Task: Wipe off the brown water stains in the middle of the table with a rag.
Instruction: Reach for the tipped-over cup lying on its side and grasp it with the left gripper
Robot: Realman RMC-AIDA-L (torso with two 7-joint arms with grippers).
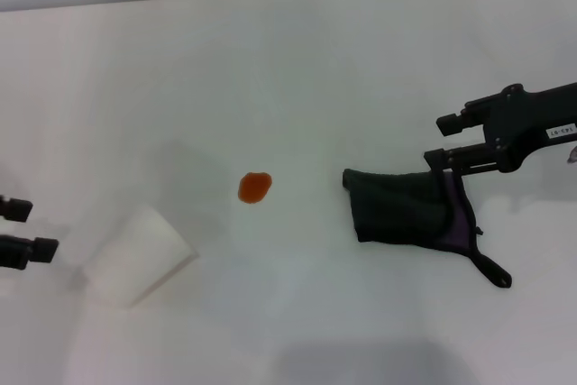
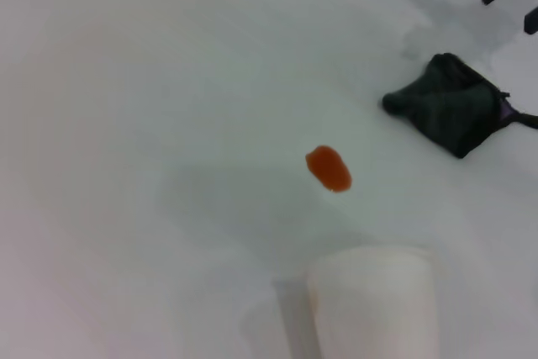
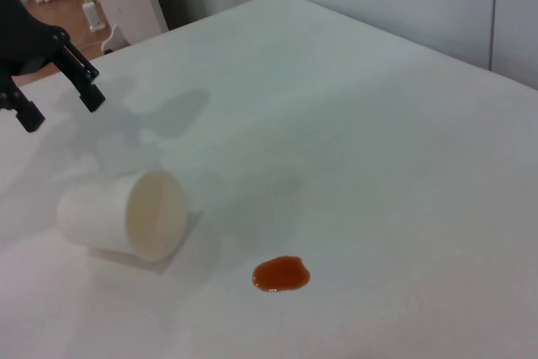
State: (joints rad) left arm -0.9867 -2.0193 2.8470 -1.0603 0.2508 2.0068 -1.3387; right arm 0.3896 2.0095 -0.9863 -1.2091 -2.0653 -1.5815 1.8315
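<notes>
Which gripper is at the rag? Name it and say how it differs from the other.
The right gripper: its fingers are at the rag's purple-lined edge, on the far side from the brown water stains. The left gripper hangs by the tipped paper cup, apart from the rag.

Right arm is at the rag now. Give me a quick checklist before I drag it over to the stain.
1. Rag in the right gripper: not yet; the fingers sit at its edge.
2. Stain not wiped yet: ok, one orange-brown blot.
3. Table bare between rag and stain: ok.
4. Paper cup out of the wiping path: ok, it lies on its side beyond the stain.
5. Left gripper out of the way: ok, at the table's left edge.
</notes>
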